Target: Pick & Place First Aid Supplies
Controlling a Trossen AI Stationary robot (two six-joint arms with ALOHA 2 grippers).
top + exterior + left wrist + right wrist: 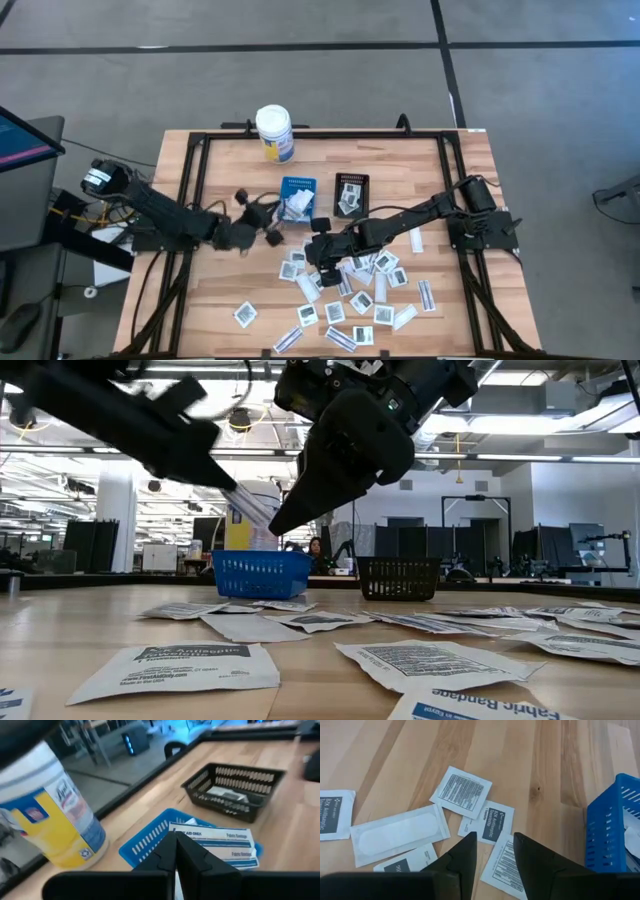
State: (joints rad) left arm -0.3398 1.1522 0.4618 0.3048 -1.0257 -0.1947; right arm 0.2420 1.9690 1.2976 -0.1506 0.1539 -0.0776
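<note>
Several small white packets lie scattered flat on the near right part of the table, and a few more lie in the blue tray. My right gripper is open and hovers above the packets just left of the pile, fingers pointing down, touching nothing. My left gripper is shut and points at the blue tray from its left side, above the table. A pale narrow strip sticks out from its end in the low view. My left gripper pinches a thin white strip packet between its two shut fingers; only a white sliver shows between them in the wrist view. The strip's free end slants down toward the blue tray, clear of the table. Which part is held cannot be told.
A white bottle with a yellow label stands at the far edge, left of centre. A black tray holding a few packets sits right of the blue one. A black frame runs around the table's edges. Bare wood lies on the near left.
</note>
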